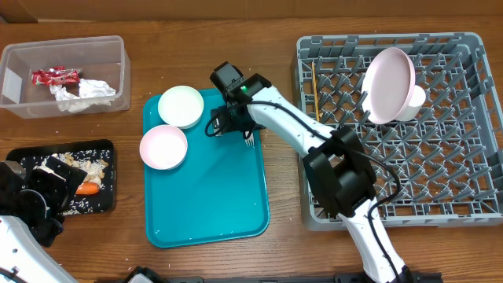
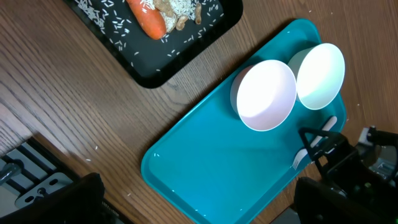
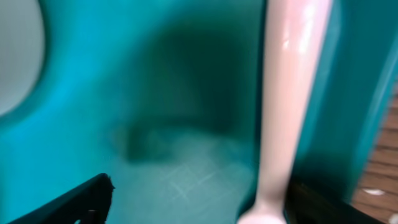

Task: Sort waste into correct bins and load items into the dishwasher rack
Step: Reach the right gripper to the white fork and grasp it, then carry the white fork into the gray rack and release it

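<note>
A white plastic fork [image 1: 248, 141] lies on the teal tray [image 1: 212, 196] by its right rim. My right gripper [image 1: 236, 126] is low over it and open. In the right wrist view the fork handle [image 3: 286, 106] stands between the fingers [image 3: 199, 199], close to the right one. Two small bowls [image 1: 181, 106] [image 1: 163, 147] sit at the tray's upper left. The pink plate [image 1: 389, 82], white cup [image 1: 416, 98] and chopsticks [image 1: 313, 90] are in the grey rack [image 1: 409, 181]. My left gripper [image 1: 35, 206] is open and empty by the black tray [image 1: 111, 177].
The black tray holds a carrot piece [image 1: 89, 189], beige scraps and rice [image 2: 118, 25]. The clear tub [image 1: 118, 47] at the back left holds a crumpled napkin [image 1: 82, 93] and a red wrapper [image 1: 55, 75]. The rack stands right of the teal tray.
</note>
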`<action>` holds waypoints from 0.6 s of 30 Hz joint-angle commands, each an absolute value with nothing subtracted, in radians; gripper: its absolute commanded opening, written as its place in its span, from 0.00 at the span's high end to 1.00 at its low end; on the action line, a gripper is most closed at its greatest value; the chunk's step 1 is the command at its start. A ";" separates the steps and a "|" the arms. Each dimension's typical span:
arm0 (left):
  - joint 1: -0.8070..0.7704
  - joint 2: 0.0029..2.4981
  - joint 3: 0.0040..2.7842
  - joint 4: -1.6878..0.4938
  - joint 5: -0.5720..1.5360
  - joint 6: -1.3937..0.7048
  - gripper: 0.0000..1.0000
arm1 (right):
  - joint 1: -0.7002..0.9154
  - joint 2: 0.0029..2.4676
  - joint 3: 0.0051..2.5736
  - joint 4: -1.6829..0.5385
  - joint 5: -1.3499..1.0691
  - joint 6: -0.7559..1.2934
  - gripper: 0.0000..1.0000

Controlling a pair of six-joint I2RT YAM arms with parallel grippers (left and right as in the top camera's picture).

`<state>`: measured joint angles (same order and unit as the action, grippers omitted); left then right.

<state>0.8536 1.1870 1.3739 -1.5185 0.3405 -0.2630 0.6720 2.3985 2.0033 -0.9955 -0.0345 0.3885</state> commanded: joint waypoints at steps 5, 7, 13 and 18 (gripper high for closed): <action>0.857 1.189 1.369 -1.517 0.355 -0.277 0.00 | 0.682 2.449 2.015 -1.001 -0.015 0.398 0.28; 0.857 1.189 1.369 -1.517 0.355 -0.277 0.00 | 0.682 2.449 2.016 -1.004 -0.015 0.398 0.37; 0.857 1.189 1.369 -1.517 0.355 -0.277 0.01 | 0.683 2.448 2.016 -1.012 -0.014 0.398 0.64; 0.857 1.189 1.369 -1.517 0.355 -0.277 0.00 | 0.683 2.448 2.016 -1.023 0.035 0.439 0.71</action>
<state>0.8536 1.1877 1.3739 -1.5185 0.3405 -0.2630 0.6769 2.4081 2.0094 -1.0172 0.0040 0.4072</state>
